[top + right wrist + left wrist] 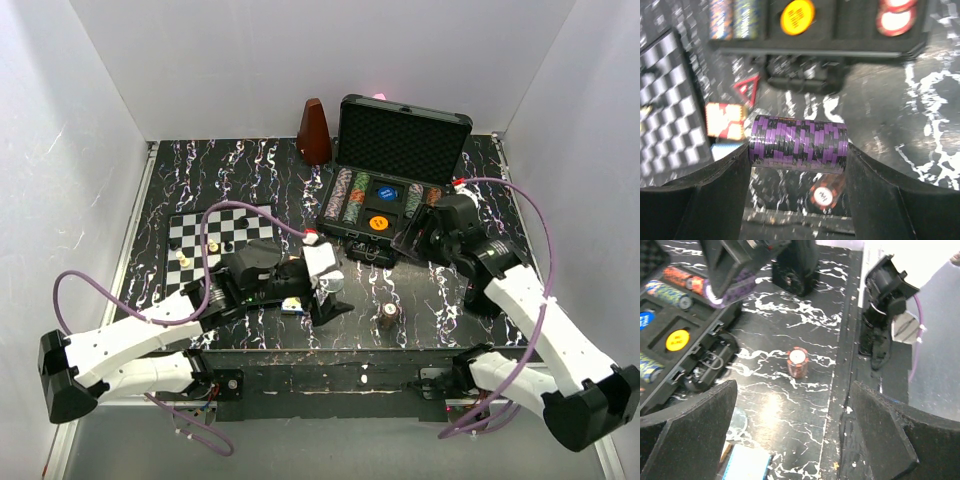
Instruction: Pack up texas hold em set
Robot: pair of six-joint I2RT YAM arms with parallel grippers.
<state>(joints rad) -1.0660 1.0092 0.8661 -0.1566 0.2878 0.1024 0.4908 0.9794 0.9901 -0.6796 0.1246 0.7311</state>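
Right wrist view: my right claw [799, 161] carries a roll of purple-and-black striped poker chips [799, 143], pinched end to end between the two pads. The jaws stand moderately wide, set by the roll's length. The roll's long axis runs crosswise, parallel to the front wall of the black rectangular hard case [840, 42], which lies just ahead of the claw and slightly higher in the view, lid up. The chip rows already seated in the case appear to run front to back, so I judge the roll needs about a quarter turn before it can drop into a free slot. The right arm is the nearer one to the case's right-hand compartments.

Left wrist view: my left claw [794, 400] is spread wide, holds nothing and touches nothing. A short stack of red-and-white poker chips [797, 363] stands upright on the black marbled table [805, 310], straight ahead of this claw and centred between its pads, but clearly apart from both.

Top view: the same stack [388, 316] sits in front of the case [404, 140], between the two arms. The left claw [328, 290] is aimed at it from the left.
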